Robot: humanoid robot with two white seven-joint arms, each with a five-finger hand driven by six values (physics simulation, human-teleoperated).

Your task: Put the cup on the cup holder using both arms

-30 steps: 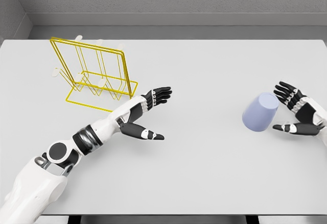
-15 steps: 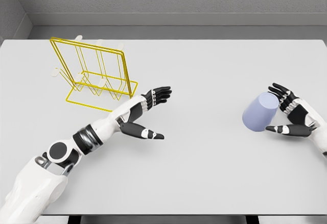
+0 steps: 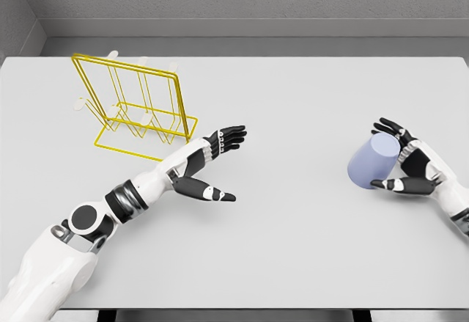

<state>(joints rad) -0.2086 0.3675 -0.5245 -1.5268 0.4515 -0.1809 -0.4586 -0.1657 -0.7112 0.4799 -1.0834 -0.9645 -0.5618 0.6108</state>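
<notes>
Just to the left of our right robot hand (image 3: 405,162) stood the cup (image 3: 373,161), upside down on the table (image 3: 293,234). Our fingers were spread around its right side, thumb low and fingertips at the upper edge; whether they touched it yet we could not tell. Our left robot hand (image 3: 207,165) hung open and empty, well apart from the cup, with the cup holder (image 3: 132,109) just beyond it. We judged the right hand the nearer for the grasp.

Bright, even sim render w/ soft faint shadows, sharp throughout, no glare.
</notes>
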